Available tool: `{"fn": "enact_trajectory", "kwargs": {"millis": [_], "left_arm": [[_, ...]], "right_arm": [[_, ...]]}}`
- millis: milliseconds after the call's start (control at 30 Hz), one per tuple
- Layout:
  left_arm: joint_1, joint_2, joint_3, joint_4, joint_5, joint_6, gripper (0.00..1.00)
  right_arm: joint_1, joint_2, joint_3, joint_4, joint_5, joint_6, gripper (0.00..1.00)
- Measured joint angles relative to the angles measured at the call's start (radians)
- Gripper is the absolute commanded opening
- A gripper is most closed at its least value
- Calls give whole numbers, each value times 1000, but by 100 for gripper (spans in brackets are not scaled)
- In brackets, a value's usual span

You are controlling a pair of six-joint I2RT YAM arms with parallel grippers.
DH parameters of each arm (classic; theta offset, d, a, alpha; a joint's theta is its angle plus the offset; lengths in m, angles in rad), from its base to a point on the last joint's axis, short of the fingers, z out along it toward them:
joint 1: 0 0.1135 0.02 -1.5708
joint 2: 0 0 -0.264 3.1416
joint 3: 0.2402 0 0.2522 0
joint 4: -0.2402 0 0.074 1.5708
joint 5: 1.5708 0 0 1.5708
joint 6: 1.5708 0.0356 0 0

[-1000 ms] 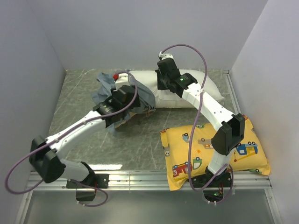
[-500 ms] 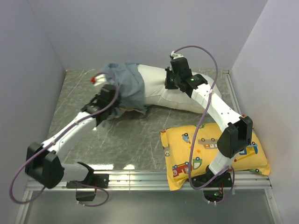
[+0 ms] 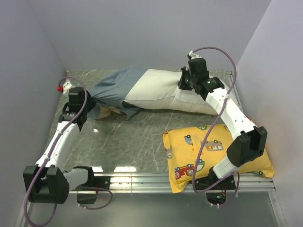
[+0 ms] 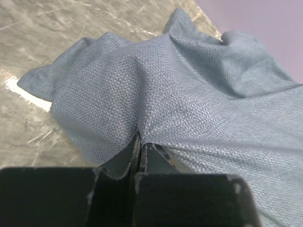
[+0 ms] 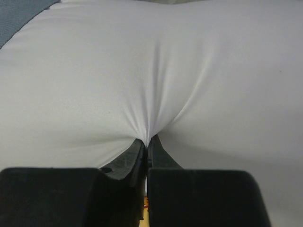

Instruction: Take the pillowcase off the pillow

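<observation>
One pillow is on the counter [image 3: 132, 137], along with two pillowcases. Two arms are at work on them.

The white pillow [image 3: 163, 90] lies lengthwise along the far side of the counter. Only its left end sits inside the blue-grey pillowcase [image 3: 111, 87]. The rest of it, by far the greater part, is bare. The case trails off to the left in loose folds, pulled out toward the left wall. A bit of tan shows at its lower edge.

The left arm [image 3: 61, 142] reaches up along the left wall to the case's far-left end. In its wrist view the left jaws are pinched together on a fold of the blue-grey cloth, which bunches up where they bite.

The right arm [image 3: 232, 116] stretches to the back right. Its jaws are clamped on a pucker of the white pillow's fabric near the middle of its length, and creases run out from the pinch.

The second pillowcase is the yellow one [image 3: 218, 151], printed with cartoon vehicles. It lies at the near right, apart from the white pillow and partly under the right arm. It has no pillow in it, and neither arm touches it.
</observation>
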Motion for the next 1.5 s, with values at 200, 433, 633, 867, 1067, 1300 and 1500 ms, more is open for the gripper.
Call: {"fn": "enact_trajectory", "kwargs": {"millis": [200,433,633,867,1067,1300,1500], "left_arm": [[15,47,63,-17,13,23,0],[158,151,175,-1,44,3,0],[216,260,203,18,65,-18,0],[216,322,196,65,92,-54,0],[216,413,143,125,114,-107,1],[209,498,117,168,143,-152,0],[175,501,83,212,143,-166,0]], "right_arm": [[-3,-37,-90,44,-10,5,0],[-28,-162,-193,51,-13,16,0],[-87,-232,-234,41,-40,19,0],[-117,-235,-206,7,-141,25,0],[-156,-234,-69,-41,-243,57,0],[-180,-235,32,-23,-327,113,0],[-188,-232,34,-15,-331,134,0]]}}
